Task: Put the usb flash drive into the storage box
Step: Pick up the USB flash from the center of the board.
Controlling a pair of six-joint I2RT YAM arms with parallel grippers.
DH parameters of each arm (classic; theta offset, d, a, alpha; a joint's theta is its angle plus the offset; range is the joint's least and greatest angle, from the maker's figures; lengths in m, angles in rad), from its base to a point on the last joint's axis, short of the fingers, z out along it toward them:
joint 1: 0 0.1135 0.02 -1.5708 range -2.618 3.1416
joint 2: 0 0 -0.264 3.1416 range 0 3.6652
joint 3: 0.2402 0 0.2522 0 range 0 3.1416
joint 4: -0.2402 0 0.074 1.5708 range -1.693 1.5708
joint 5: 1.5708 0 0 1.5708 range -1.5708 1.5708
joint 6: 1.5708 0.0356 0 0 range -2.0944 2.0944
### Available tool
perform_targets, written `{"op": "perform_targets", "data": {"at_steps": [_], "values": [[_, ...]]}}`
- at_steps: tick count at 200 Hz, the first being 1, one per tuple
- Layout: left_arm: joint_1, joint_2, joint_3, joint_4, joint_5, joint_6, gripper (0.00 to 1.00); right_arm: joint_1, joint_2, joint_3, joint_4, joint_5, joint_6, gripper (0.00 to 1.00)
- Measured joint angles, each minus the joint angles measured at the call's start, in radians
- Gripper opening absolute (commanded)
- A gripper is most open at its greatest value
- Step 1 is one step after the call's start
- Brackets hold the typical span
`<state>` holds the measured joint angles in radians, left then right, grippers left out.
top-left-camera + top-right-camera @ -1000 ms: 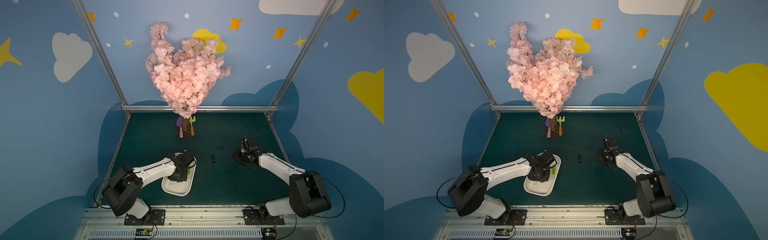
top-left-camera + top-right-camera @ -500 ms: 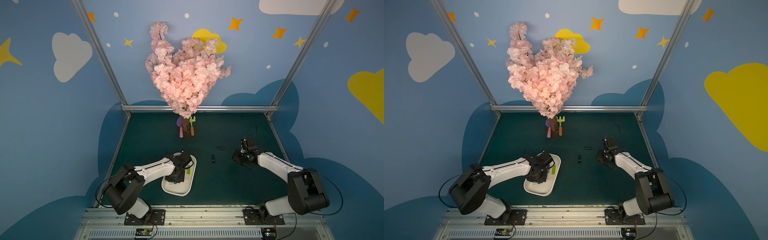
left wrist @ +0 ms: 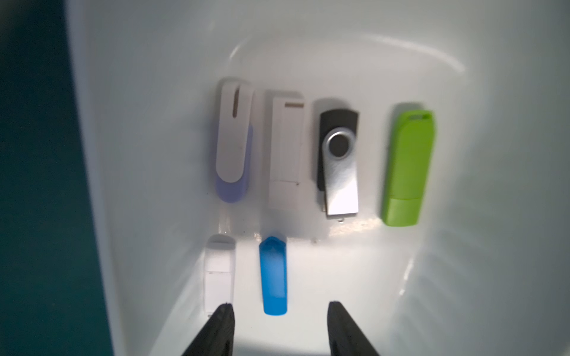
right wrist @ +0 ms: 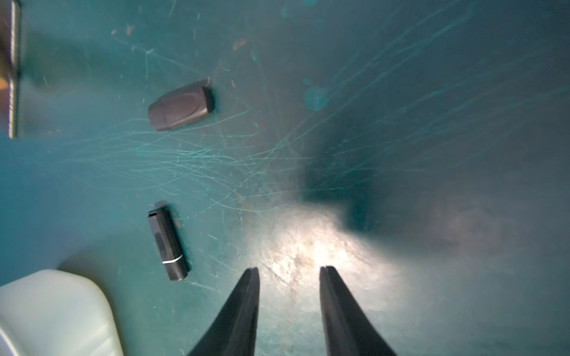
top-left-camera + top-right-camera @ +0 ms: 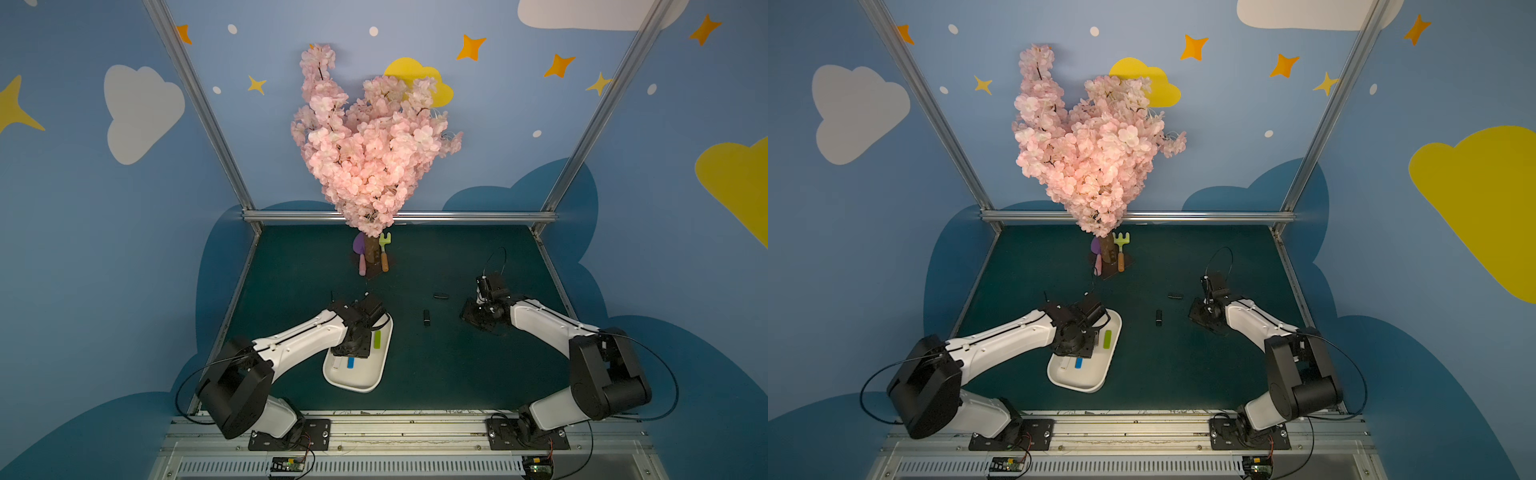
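The left gripper (image 3: 279, 305) has just let go. Its jaws now stand apart over the box (image 3: 148, 92), and the blue drive (image 3: 273, 274) lies loose on the box floor between the fingertips, touching neither, near five other drives (image 3: 408, 166) already stored. I judge this delivery done, with more to fetch. To the right, on the mat (image 5: 415, 257), the long black drive (image 5: 426, 317) lies nearer the box and the rounded black drive (image 5: 441, 296) lies farther back. Further right, the right gripper (image 4: 289, 271) hovers over bare mat, jaws parted and empty. In both top views each wrist hides its own fingers, and the left one covers the far part of the box. The wrist views are blurred, and the box is cut off in both.
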<state>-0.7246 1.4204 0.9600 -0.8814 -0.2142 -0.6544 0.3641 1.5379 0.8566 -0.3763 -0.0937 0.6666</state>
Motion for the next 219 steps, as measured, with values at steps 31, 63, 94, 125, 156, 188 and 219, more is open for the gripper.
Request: {"op": "perform_targets", "data": {"at_steps": [31, 63, 94, 125, 156, 188, 219], "values": [[-0.005, -0.134, 0.041, -0.04, 0.0, 0.012, 0.55, 0.091, 0.114, 0.14, -0.07, 0.004, -0.056, 0.45], [-0.005, -0.229, 0.037, -0.093, -0.01, 0.026, 0.56, 0.175, 0.255, 0.297, -0.145, 0.004, -0.092, 0.49], [-0.005, -0.321, 0.005, -0.107, -0.006, 0.047, 0.56, 0.214, 0.356, 0.388, -0.212, 0.006, -0.116, 0.49], [-0.005, -0.385, 0.003, -0.115, 0.0, 0.066, 0.59, 0.237, 0.402, 0.449, -0.262, 0.029, -0.132, 0.49], [-0.005, -0.426, 0.003, -0.117, -0.004, 0.073, 0.59, 0.262, 0.42, 0.475, -0.278, 0.057, -0.14, 0.49], [-0.005, -0.434, 0.0, -0.116, -0.007, 0.08, 0.6, 0.282, 0.444, 0.509, -0.314, 0.089, -0.143, 0.48], [-0.005, -0.434, -0.005, -0.113, -0.006, 0.087, 0.6, 0.298, 0.473, 0.551, -0.358, 0.12, -0.144, 0.46]]}}
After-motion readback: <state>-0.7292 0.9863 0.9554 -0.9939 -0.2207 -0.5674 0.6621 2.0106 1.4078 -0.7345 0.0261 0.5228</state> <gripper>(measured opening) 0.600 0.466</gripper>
